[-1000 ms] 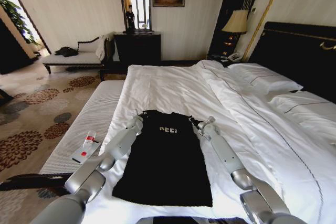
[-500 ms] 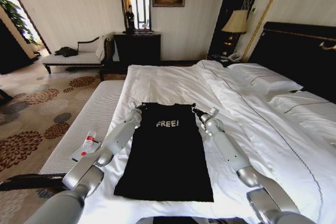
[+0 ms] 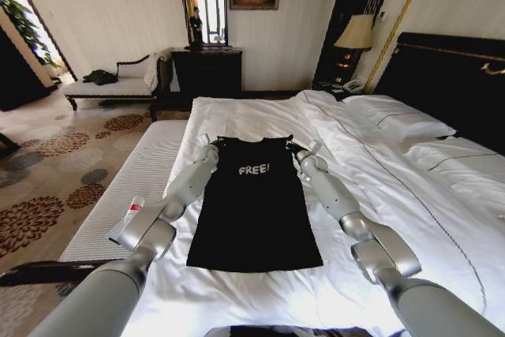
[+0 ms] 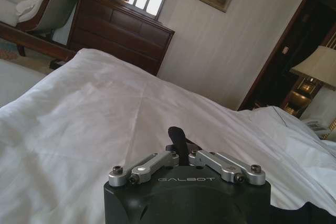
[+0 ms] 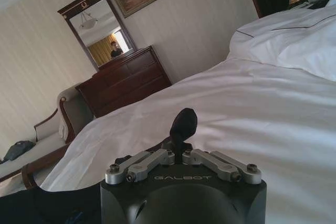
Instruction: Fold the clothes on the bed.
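The clothes [image 3: 254, 211], a black sleeveless top with white "FREE!" lettering, hang spread out from my grippers over the white bed [image 3: 379, 219]. My left gripper [image 3: 207, 144] is shut on the top's left shoulder strap. My right gripper [image 3: 303, 153] is shut on the right shoulder strap. Both arms reach far forward along the top's sides. In the left wrist view a strip of black fabric [image 4: 178, 139] sticks up between the closed fingers of the left gripper [image 4: 180, 153]. The right wrist view has a black fold [image 5: 182, 124] pinched in the right gripper [image 5: 178, 150].
White pillows [image 3: 394, 116] and the dark headboard [image 3: 450, 76] are on the right. A pale ribbed bench [image 3: 134, 171] runs along the bed's left side with a small bottle and card [image 3: 130, 219] on it. A dark dresser [image 3: 207, 69] and chaise [image 3: 118, 84] stand beyond.
Both arms have stretched forward, pulling the top by its shoulders away from me. The fabric has spread flatter and the lettering has become readable.
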Robot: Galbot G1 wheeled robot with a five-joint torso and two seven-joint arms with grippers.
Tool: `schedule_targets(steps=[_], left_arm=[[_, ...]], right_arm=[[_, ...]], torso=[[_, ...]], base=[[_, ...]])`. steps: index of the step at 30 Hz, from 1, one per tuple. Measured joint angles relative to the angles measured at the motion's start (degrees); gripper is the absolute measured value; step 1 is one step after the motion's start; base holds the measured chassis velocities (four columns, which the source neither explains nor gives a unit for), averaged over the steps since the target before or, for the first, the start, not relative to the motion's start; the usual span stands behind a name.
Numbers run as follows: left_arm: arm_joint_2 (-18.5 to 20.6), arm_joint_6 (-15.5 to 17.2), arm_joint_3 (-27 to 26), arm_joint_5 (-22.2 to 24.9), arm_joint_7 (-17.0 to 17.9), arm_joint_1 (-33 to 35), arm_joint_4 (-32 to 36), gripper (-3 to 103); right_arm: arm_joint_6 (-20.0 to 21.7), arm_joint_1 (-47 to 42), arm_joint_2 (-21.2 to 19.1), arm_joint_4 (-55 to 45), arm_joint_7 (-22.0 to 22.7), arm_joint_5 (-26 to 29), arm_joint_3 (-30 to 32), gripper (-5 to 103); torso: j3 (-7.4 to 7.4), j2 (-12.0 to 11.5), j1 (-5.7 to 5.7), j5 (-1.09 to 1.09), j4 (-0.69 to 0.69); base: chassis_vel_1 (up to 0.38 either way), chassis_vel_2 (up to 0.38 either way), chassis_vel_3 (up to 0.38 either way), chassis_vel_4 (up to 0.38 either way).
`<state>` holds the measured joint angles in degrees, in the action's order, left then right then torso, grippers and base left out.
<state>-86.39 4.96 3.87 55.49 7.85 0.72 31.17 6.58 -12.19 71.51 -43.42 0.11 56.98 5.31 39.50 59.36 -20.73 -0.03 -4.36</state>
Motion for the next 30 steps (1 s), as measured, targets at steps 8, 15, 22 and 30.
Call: schedule_targets(steps=[8, 15, 22, 30], left_arm=[[-2.8, -1.4, -2.2, -4.1, -1.7, -3.2, -5.7, 2], [-0.7, -1.1, -0.4, -3.5, 1.5, 3.1, 3.5, 2], [3.9, -1.0, 2.0, -0.5, 5.2, 9.7, 16.7, 2], [13.3, -1.0, 3.5, 2.8, 8.3, 17.8, 34.7, 2]], right_arm=[[-0.6, -0.8, -0.6, -0.4, 0.3, -0.3, 0.6, 1], [-4.6, -3.9, -0.9, -2.4, 0.1, -3.1, 0.5, 1], [-9.2, -11.7, -2.4, -9.8, 0.3, -6.4, 1.0, 1], [-12.1, -18.2, -5.1, -21.5, 2.0, -9.3, 2.3, 1]], torso=[[-0.01, 0.0, 0.01, 0.0, 0.05], [-0.01, 0.0, 0.01, -0.01, 0.04], [-0.01, 0.0, 0.02, -0.01, 0.01], [-0.01, 0.0, 0.02, -0.02, 0.07]], base=[[0.0, 0.0, 0.0, 0.0], [0.0, 0.0, 0.0, 0.0], [0.0, 0.0, 0.0, 0.0], [0.0, 0.0, 0.0, 0.0]])
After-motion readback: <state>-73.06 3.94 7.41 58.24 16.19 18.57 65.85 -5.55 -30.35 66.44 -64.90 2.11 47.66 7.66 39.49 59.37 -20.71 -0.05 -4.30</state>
